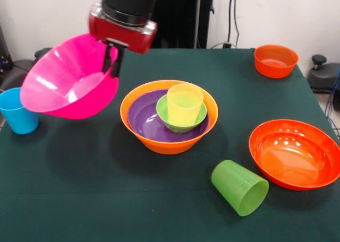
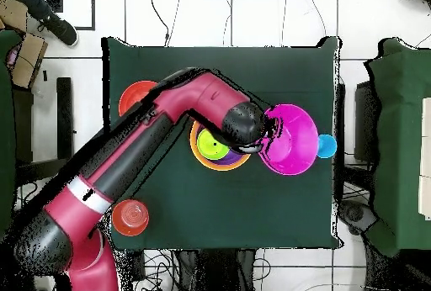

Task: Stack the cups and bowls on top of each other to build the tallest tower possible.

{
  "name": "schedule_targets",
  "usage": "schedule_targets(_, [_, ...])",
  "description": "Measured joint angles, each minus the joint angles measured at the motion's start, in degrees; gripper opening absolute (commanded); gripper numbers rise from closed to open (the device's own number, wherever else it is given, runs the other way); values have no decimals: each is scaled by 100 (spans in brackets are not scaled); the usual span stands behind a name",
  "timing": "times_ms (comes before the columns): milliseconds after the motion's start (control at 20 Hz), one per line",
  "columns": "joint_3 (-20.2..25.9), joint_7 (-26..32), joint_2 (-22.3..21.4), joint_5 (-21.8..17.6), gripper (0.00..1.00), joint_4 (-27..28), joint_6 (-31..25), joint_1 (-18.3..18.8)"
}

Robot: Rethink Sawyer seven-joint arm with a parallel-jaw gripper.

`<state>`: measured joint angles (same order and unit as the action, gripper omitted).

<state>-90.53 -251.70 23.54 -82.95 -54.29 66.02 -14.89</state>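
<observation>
Front: gripper (image 1: 111, 59) clamped on rim of tilted pink bowl (image 1: 66, 80), lifted left of tower (image 1: 170, 117), blue cup (image 1: 18, 110) beside. Step: carrying bowl; next needs levelling over stack.
Overhead: pink bowl (image 2: 293, 140) beside tower (image 2: 215, 146), probably clear of it

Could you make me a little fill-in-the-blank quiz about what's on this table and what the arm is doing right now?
1. The gripper holds the tilted ____ bowl by its rim, off the table.
2. In the tower, the yellow cup stands in the small ____ bowl.
3. The lime green cup lies on its ____.
4. The blue cup stands ____ beside the raised bowl.

Missing words: pink; green; side; upright
</observation>
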Motion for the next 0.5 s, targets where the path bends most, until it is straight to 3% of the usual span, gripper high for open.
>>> schedule_targets(350, [-98,-1,-40,-83,0,-760,57,-944])
schedule_targets(500, [-264,-1,-178,-258,0,-896,277,-1129])
